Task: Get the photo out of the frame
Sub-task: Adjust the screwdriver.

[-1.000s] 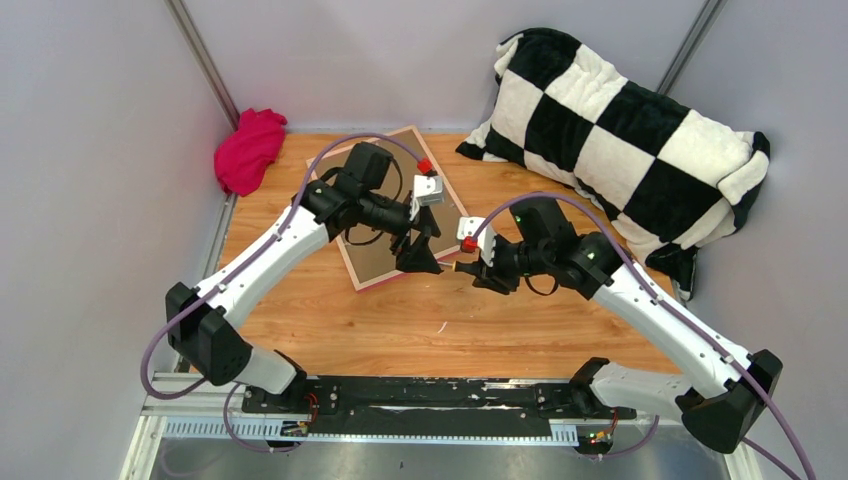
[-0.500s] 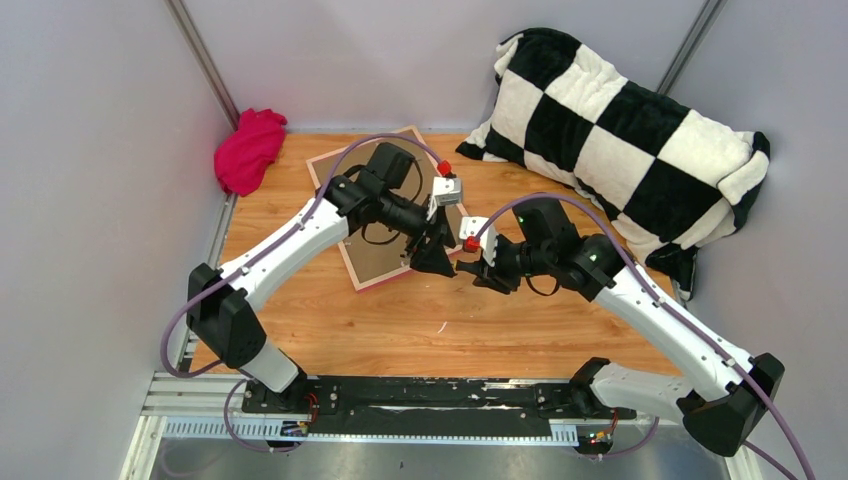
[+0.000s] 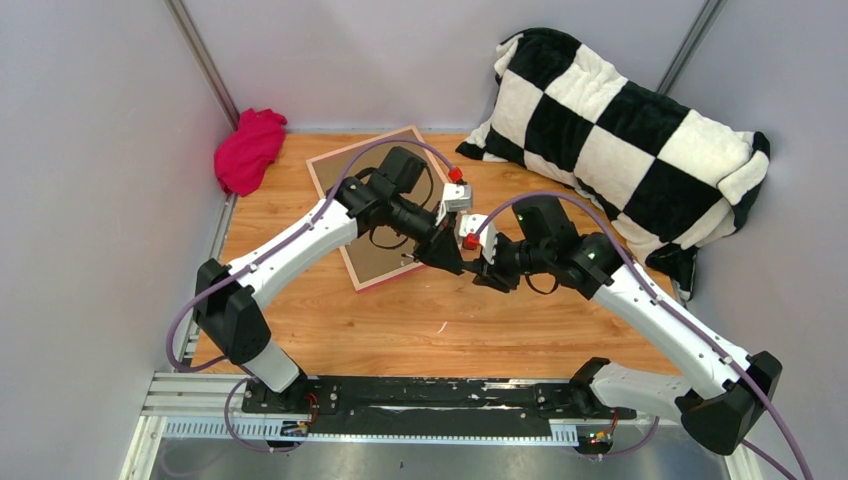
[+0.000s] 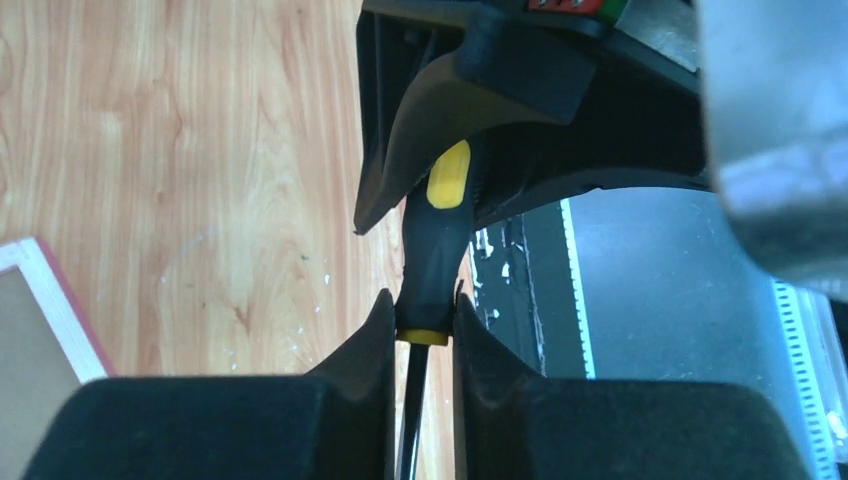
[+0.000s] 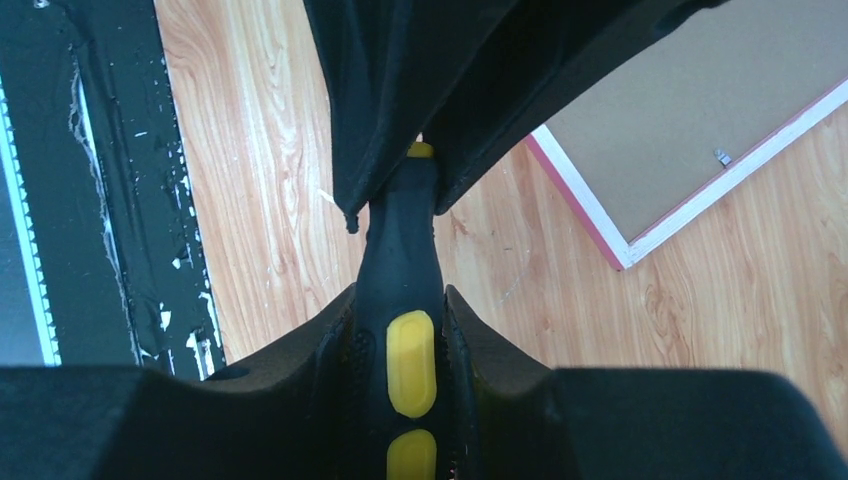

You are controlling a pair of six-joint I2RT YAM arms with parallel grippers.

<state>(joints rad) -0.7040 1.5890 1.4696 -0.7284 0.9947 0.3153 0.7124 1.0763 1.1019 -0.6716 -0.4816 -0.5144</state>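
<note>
Item one, the frame [image 3: 345,149]: it lies flat and back side up on the table [image 3: 450,330], in the far-left part and skewed to the table's edges. Its thin pink border surrounds a brown backing board [image 3: 378,262] that fills it, and my right wrist camera picks out one small metal clip [image 5: 718,155] on that board near the rim. Item two, the photo: I see nothing of it, and I cannot tell whether it sits under the board. Item three, a screwdriver [image 4: 432,260] with a black handle and yellow inserts, held off the table near its middle, just off the frame's near-right edge. The left fingers [image 4: 365,340] are clenched on the narrow neck of the handle at its yellow collar. The right fingers [image 5: 330,340] are clenched on the thick end, around a yellow insert. Item four, a magenta cloth [image 3: 248,150], bunched at the far-left corner. Item five, a black-and-white checked cushion [image 3: 620,130], slumped across the far-right corner.
</note>
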